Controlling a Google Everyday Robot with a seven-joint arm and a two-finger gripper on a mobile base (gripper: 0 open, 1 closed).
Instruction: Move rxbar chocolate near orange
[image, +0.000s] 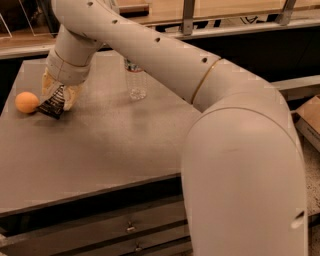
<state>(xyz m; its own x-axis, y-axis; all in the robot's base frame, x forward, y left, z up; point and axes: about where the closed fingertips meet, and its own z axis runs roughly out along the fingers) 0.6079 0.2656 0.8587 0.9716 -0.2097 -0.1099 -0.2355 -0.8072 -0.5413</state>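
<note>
Gripper: your gripper (58, 98) is low over the far-left part of the table (115, 145). It points down, with the arm (165, 55) reaching in from the right.
Fingers: the fingers (73, 95) are opening wide around the bar (51, 107), letting go of its upper end. That leaves the black wrapper sticking out below them.
Bar: it's tilted, low end toward the orange (26, 102), and it looks like that end is at or right on the tabletop. Can't say for sure that it's resting there.
Orange: it sits near the table's left edge, just beside the bar's low end. There's hardly any gap, and I can't tell if they actually touch.
Why the grip made sense: holding it by the top meant you could set the low end down next to the fruit without your fingers bumping it.
Bottle (136, 82): it's standing well apart toward the back, partly behind the arm, so not in your way.
Progress: I'd say you're basically there, the bar is already near the orange.
What's left: probably just finish letting go and back the hand away.
Watch out: the orange is round, so a nudge from the wrapper or a finger could roll it off that left edge.
</note>
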